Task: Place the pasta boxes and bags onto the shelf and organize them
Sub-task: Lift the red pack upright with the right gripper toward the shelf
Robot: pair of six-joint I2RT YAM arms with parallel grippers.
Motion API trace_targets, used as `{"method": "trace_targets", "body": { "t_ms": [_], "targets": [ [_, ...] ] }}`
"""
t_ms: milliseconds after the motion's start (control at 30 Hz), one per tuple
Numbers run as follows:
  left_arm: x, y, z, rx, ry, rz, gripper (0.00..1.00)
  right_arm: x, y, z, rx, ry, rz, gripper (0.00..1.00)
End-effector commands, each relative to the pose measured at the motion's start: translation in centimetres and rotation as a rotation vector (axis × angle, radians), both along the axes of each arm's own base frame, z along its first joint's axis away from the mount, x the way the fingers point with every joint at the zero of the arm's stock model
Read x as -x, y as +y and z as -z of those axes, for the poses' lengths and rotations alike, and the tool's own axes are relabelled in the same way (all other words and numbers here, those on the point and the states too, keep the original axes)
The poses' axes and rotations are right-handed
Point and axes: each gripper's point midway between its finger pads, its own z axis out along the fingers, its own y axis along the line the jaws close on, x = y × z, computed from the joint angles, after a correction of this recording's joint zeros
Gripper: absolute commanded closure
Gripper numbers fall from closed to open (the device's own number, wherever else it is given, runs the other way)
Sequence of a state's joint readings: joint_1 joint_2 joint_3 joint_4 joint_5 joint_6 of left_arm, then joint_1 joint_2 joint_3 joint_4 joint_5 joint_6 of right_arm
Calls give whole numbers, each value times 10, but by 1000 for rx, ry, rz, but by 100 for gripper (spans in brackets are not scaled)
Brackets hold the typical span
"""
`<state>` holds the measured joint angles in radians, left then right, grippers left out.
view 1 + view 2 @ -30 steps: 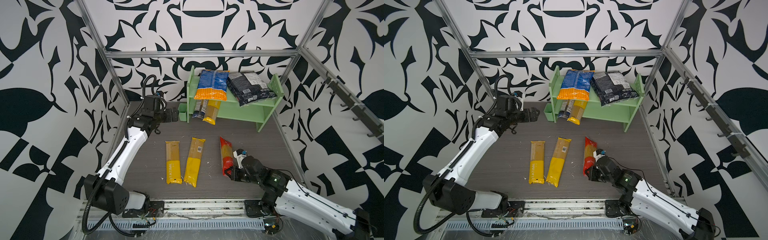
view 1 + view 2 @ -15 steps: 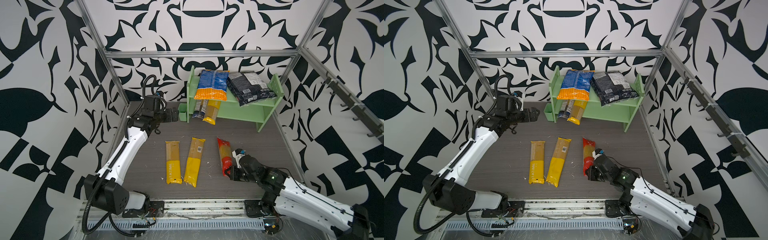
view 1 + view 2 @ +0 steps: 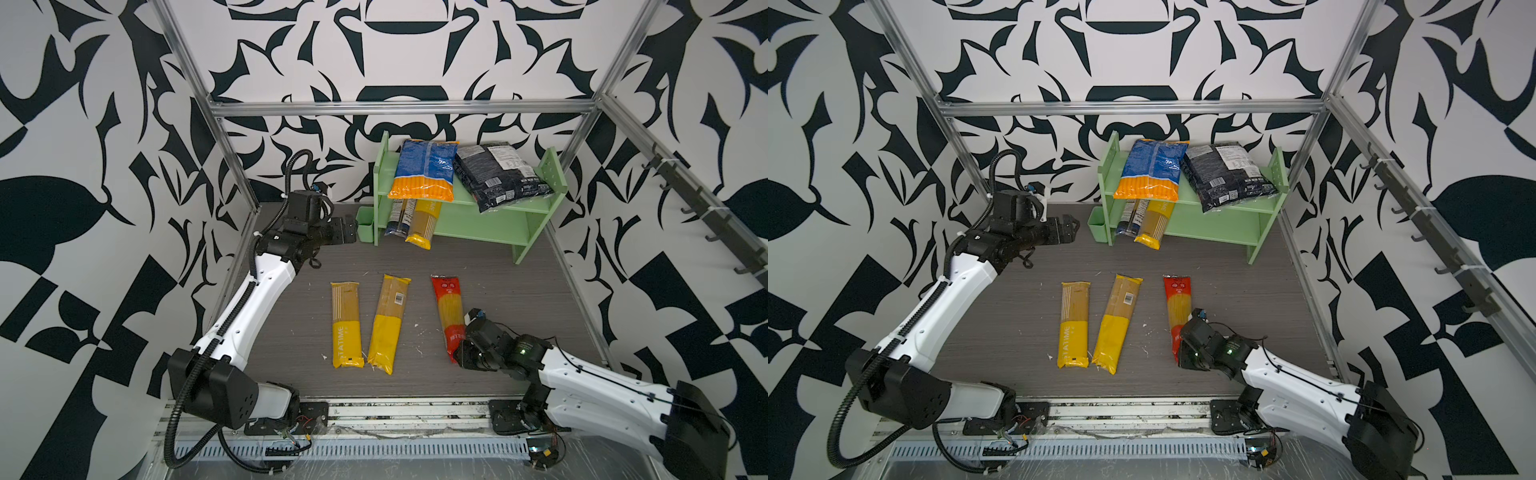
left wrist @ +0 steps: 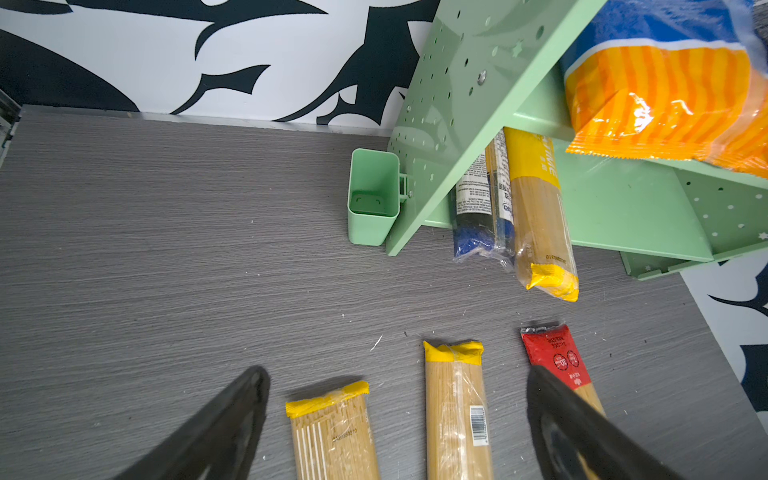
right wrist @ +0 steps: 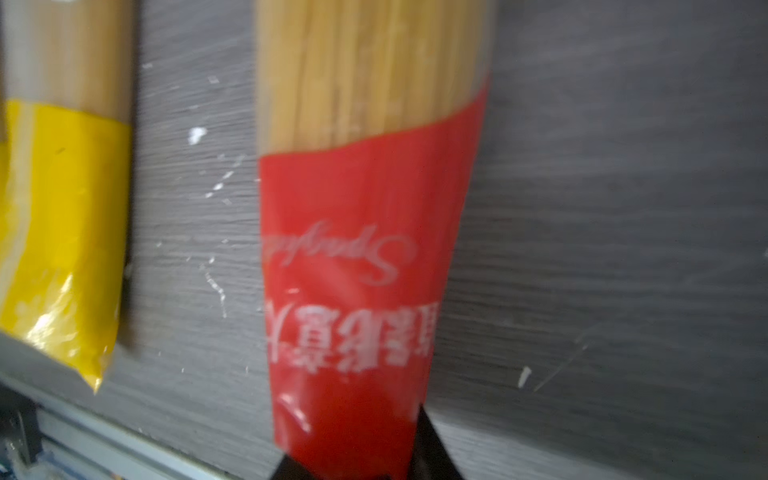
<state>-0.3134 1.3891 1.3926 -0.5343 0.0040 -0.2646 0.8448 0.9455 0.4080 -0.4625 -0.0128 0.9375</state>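
In a top view, your right gripper sits at one end of the long red plastic spaghetti pack. Right wrist: that end lies between its jaws; clamped or not, I cannot tell. Left wrist: the left gripper gapes empty, with the light green hole-dotted shelf ahead. Centre the pack, then squeeze.

shelf lower tier free rightward, spaghetti packs left

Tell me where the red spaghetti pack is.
In both top views the red spaghetti pack lies flat on the grey tabletop, right of the tilted yellow spaghetti pack, its near end at the right hand.
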Motion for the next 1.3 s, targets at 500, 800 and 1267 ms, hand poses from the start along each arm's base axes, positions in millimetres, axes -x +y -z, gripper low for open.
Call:
{"method": "trace_targets", "body": {
  "t_ms": [500,800,1267],
  "targets": [
    [2,6,9,-51,-9,6,1,-32,5,-17,108,-55,14,3],
    [3,8,9,-58,-11,2,1,-33,2,4,212,22,4,9],
    [7,11,12,-69,-3,-3,1,-27,12,21,116,34,2,94]
  ]
}}
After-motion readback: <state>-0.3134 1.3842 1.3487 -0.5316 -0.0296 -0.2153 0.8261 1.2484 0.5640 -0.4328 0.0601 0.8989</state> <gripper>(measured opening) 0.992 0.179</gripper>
